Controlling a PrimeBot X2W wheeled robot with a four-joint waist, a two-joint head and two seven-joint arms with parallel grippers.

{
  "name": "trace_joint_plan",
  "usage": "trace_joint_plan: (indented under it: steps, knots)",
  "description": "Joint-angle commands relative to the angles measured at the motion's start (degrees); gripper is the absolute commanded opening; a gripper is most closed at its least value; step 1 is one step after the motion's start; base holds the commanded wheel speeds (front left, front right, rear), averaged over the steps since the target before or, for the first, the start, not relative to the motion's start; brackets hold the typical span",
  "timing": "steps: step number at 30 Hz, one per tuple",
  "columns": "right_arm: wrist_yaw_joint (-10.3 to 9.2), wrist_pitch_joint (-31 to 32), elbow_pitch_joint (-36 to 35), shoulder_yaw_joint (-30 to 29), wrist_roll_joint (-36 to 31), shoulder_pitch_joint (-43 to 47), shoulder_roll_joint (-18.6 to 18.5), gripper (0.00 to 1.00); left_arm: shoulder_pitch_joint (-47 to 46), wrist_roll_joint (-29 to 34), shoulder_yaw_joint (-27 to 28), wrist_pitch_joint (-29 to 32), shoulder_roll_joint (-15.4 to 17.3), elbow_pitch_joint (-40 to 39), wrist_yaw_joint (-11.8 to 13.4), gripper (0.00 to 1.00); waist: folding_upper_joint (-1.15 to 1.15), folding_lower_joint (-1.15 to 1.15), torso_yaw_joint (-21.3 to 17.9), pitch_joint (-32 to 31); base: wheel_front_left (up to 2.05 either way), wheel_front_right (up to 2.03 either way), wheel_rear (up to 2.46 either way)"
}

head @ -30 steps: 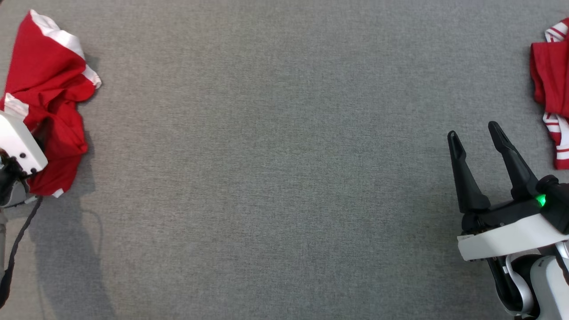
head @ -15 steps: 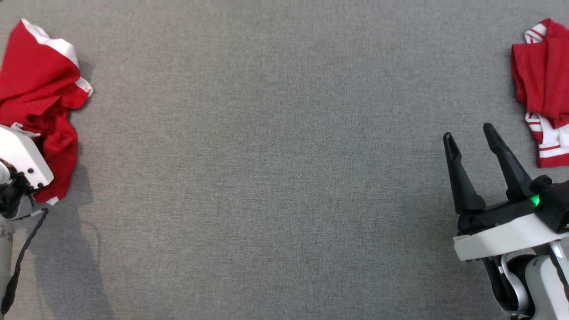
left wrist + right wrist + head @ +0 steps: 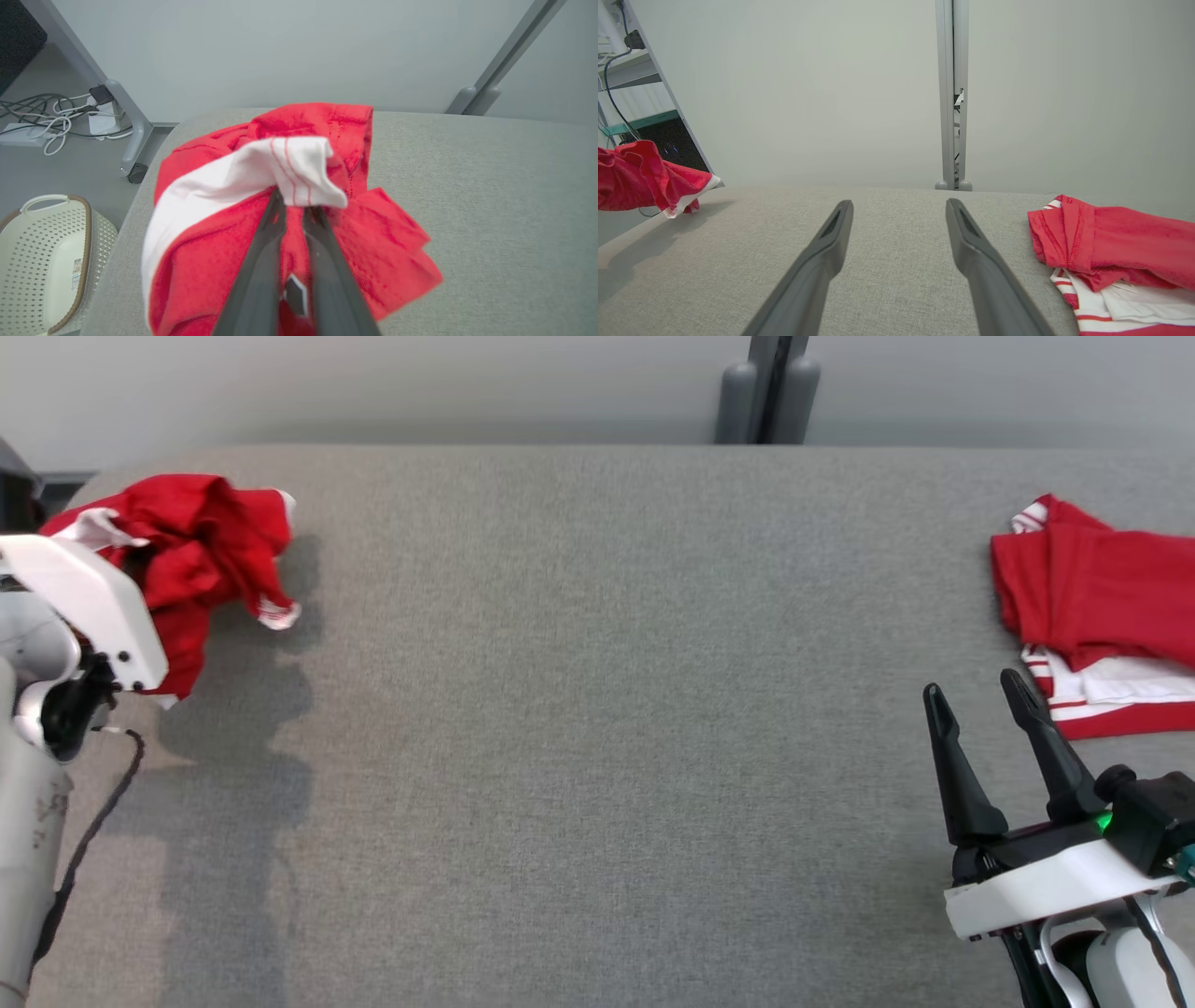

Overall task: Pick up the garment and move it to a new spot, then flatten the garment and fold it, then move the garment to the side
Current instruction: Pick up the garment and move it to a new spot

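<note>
The garment (image 3: pixel 224 261) is a crumpled red piece with a white band. My left gripper (image 3: pixel 299 211) is shut on it, its two dark fingers pinching the white band's fold. In the head view the garment (image 3: pixel 201 546) hangs bunched over the table's far left corner, partly behind my left arm's white wrist housing (image 3: pixel 89 607), and it casts a shadow on the cloth below. From the right wrist view the garment (image 3: pixel 642 179) floats above the table edge. My right gripper (image 3: pixel 980 695) stands open and holds nothing, low over the table's right side.
The table (image 3: pixel 597 728) has a grey fabric top. A folded red and white striped pile (image 3: pixel 1102 607) lies at its right edge, just beyond my right fingers. A cream perforated basket (image 3: pixel 42 266) and loose cables (image 3: pixel 56 121) are on the floor off the left end. A grey post (image 3: pixel 767 387) stands behind.
My left gripper has shut on the garment and raised it off the table. The head camera has tilted up, bringing the table's far edge and the wall into view. My right gripper stays open.
</note>
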Motion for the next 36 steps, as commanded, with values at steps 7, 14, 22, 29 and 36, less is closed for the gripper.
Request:
trace_joint_plan:
  steps: [7, 14, 22, 29, 36]
  knots:
    - [0.02, -1.24, 1.45, -0.18, 1.16, 2.69, 0.52, 1.00, 5.21, -2.53, -4.16, 4.64, -2.15, -14.75, -0.19, 0.00, 0.00, 0.00, -5.51, -7.69, 0.00, 0.00, 0.00]
    - [0.03, -1.16, 1.11, -1.43, 1.53, 4.62, 0.01, 1.00, 12.45, -9.18, -3.75, 8.80, -8.35, -30.28, 2.73, 0.00, 0.00, 0.00, -9.82, -9.74, 0.00, 0.00, 0.00]
    - [0.03, -0.33, -0.19, -3.56, 1.57, 5.46, -0.64, 1.00, 21.61, -16.69, -1.54, 8.73, -15.52, -41.19, 8.29, 0.00, 0.00, 0.00, -11.91, -9.02, 0.00, 0.00, 0.00]
    - [0.02, 0.37, -0.28, -3.52, 1.68, 5.74, -0.49, 1.00, 30.92, -19.00, 1.16, 4.33, -17.34, -34.87, 10.83, 0.00, 0.00, 0.00, -12.68, -8.05, 0.00, 0.00, 0.00]
    - [0.03, 0.98, -0.47, -3.54, 1.41, 5.75, -0.92, 1.00, 32.58, -16.87, 2.01, -2.81, -17.50, -25.55, 9.33, 1.00, 0.00, 0.00, -11.00, -8.06, 0.00, 0.00, 0.00]
